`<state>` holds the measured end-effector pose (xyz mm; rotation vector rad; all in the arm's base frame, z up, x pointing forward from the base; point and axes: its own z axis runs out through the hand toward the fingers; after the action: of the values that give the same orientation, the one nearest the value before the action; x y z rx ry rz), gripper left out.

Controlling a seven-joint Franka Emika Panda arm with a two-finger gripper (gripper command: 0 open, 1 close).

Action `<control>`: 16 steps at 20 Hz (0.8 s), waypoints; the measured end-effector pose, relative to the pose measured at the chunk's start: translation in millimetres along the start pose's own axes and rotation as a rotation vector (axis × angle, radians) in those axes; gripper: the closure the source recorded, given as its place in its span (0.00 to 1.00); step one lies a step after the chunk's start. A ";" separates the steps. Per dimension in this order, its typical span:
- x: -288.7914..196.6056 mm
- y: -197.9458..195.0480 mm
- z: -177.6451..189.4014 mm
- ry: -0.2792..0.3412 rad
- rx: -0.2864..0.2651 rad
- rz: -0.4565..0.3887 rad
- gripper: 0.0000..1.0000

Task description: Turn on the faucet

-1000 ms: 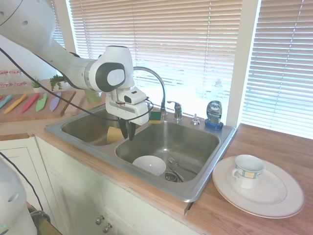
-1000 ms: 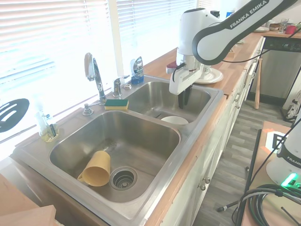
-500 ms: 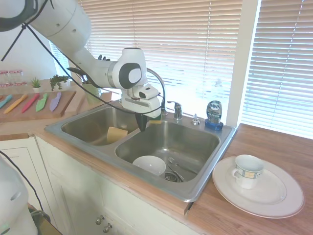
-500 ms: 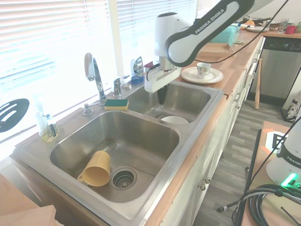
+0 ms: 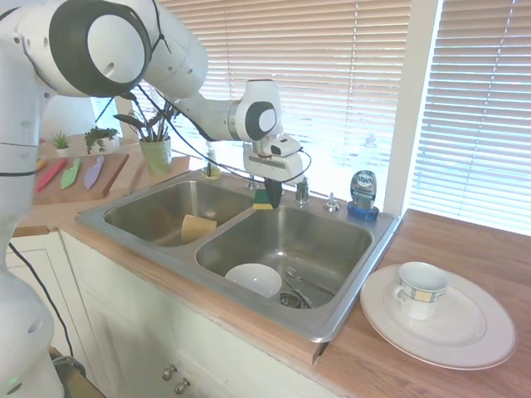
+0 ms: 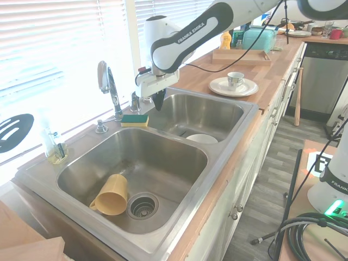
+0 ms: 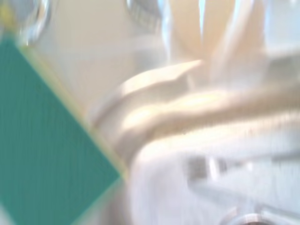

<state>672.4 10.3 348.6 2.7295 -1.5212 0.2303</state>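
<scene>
- At the back rim of the steel double sink (image 5: 332, 327), between the two basins: faucet (image 6: 109, 87), shiny chrome, tall thin arched spout, with its small lever handle (image 5: 300, 184) just to one side.
- Hovering just above that rim, near the lever: hand (image 5: 275, 200), dark fingers pointing down and drawn close together, nothing seen between them (looks closed, empty).
- Just beside the fingertips, lying flat on the rim: green-and-yellow sponge (image 6: 135, 120), rectangular, a blurred green slab in the wrist view.
- Further along the rim: low chrome knob cap (image 5: 332, 201), then blue dish-soap bottle (image 5: 362, 194) against the window frame; little spare room between them.
- Open space over the near basin: only a white bowl (image 5: 254, 279), round and glossy, and some cutlery by the drain.
- In the other basin: yellow cup (image 6: 111, 195) lying on its side next to the drain.
- On the wooden desk (image 5: 465, 240) beside the sink: white plate (image 5: 473, 332), broad and smooth, carrying a mug (image 5: 420, 289); well apart from the hand.
- Behind everything: slatted blinds (image 5: 332, 75), close to the rim.
</scene>
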 end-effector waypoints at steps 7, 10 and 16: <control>18.6 -18.4 9.1 0.039 0.054 0.044 1.00; 19.6 -25.4 3.0 0.071 0.120 0.041 1.00; 22.4 -31.3 -9.0 0.139 0.244 0.057 1.00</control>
<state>709.5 8.6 362.4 2.7768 -1.6320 0.6320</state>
